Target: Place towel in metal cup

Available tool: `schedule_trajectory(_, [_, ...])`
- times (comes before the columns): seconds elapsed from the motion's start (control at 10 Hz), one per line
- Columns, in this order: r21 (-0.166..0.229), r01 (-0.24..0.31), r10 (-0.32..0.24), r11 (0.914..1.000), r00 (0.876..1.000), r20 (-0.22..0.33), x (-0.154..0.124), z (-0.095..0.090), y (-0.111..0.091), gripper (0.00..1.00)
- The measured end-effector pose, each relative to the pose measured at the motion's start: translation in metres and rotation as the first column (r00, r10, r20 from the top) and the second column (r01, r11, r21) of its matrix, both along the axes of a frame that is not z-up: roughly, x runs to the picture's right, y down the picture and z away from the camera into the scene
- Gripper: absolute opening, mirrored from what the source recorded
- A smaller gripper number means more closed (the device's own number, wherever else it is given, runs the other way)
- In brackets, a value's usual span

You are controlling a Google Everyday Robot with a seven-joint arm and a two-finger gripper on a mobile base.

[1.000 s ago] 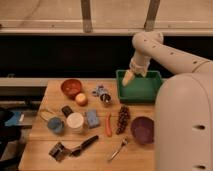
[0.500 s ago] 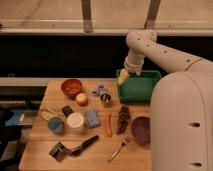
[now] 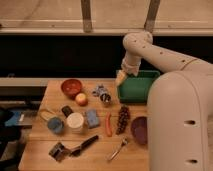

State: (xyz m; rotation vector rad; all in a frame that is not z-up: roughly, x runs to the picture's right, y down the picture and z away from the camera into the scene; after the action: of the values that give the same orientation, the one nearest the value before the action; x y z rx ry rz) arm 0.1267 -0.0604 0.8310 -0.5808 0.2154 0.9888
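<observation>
Nearest the viewer, on the right, the robot's pale rounded body (image 3: 182,125) fills the corner. Beside it, along the front edge of the wooden worktop (image 3: 37,150), lie a dark-handled tool (image 3: 82,146) and a metal fork (image 3: 117,149).

One row further back stand a blue mug (image 3: 55,125), a larger white cup (image 3: 75,121) and a blue sponge (image 3: 92,118); to their right are a thin red-orange item (image 3: 108,124), a bunch of dark grapes (image 3: 122,119) and a purple bowl (image 3: 139,129).

Beyond these, near the middle of the worktop, sits the metal cup (image 3: 105,99), small and shiny with a dark inside. The towel (image 3: 99,90) is a pale blue-grey and white crumple just behind and left of the cup, seemingly touching it and not yet in it. An apple (image 3: 81,99) lies to the left, with a red bowl (image 3: 71,87) behind that.

At the back right stands a green bin (image 3: 137,87). The gripper (image 3: 121,78) hangs over the bin's left wall, pointing down, to the right of the towel and apart from it; its jaws stand wide and hold nothing. A dark window runs behind.

By my reading, the task is at the approach step, with the towel still to be picked up. The next move calls for bringing the gripper left and down onto the cloth; it should pinch the towel from the side away from the cup, so the cup is not knocked. After that the towel needs only a short carry to the cup's mouth; a soft cloth may drape over a small rim rather than drop inside.
</observation>
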Motion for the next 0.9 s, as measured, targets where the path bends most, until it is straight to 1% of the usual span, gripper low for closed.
schedule_trajectory(0.1, [0.008,0.018,-0.018,0.9998,1.000,0.016,-0.017,0.005,-0.004,0.80])
schedule_trajectory(0.2, [0.018,0.039,-0.040,0.9991,0.998,0.038,-0.039,0.012,-0.010,0.80])
schedule_trajectory(0.3, [0.031,0.047,-0.049,0.9984,0.997,0.061,-0.056,0.017,-0.015,0.80])
schedule_trajectory(0.4, [0.052,0.042,-0.046,0.9978,0.995,0.094,-0.071,0.022,-0.020,0.80])
schedule_trajectory(0.5, [0.096,0.013,-0.027,0.9953,0.988,0.154,-0.085,0.025,-0.024,0.80])
schedule_trajectory(0.6, [0.126,-0.021,-0.005,0.9918,0.979,0.206,-0.092,0.026,-0.025,0.80])
schedule_trajectory(0.7, [0.158,-0.066,0.023,0.9852,0.965,0.262,-0.096,0.027,-0.026,0.80])
schedule_trajectory(0.8, [0.173,-0.088,0.035,0.9809,0.956,0.291,-0.101,0.026,-0.028,0.80])
schedule_trajectory(0.9, [0.175,-0.092,0.036,0.9802,0.954,0.298,-0.103,0.027,-0.028,0.80])
